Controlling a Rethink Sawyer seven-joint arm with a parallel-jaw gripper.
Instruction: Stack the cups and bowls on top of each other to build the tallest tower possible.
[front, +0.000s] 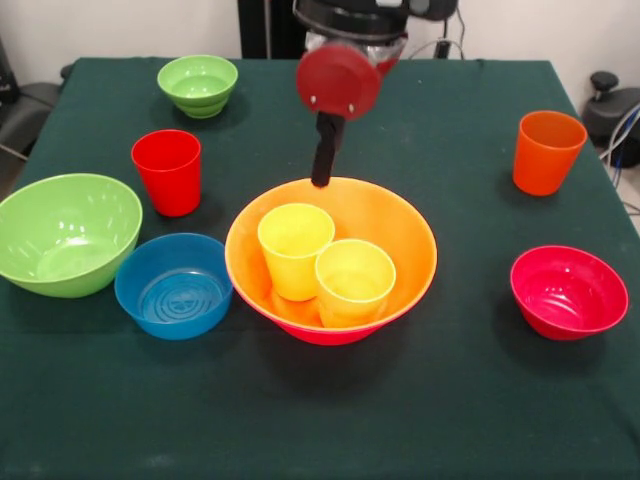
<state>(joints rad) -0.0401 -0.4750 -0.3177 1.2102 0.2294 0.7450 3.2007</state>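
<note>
front view: gripper (322, 165) over orange bowl (331, 255), two yellow cups (296, 248) inside (finger state: cannot tell); likely next, a nearby bowl.

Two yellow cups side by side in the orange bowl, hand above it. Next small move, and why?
Probably raise the hand and draw it back toward the far side, away from the two yellow cups. They stand side by side in the orange bowl, adding no height, and the hand hangs just above the bowl's far rim. Whether it is open cannot be told.
</note>
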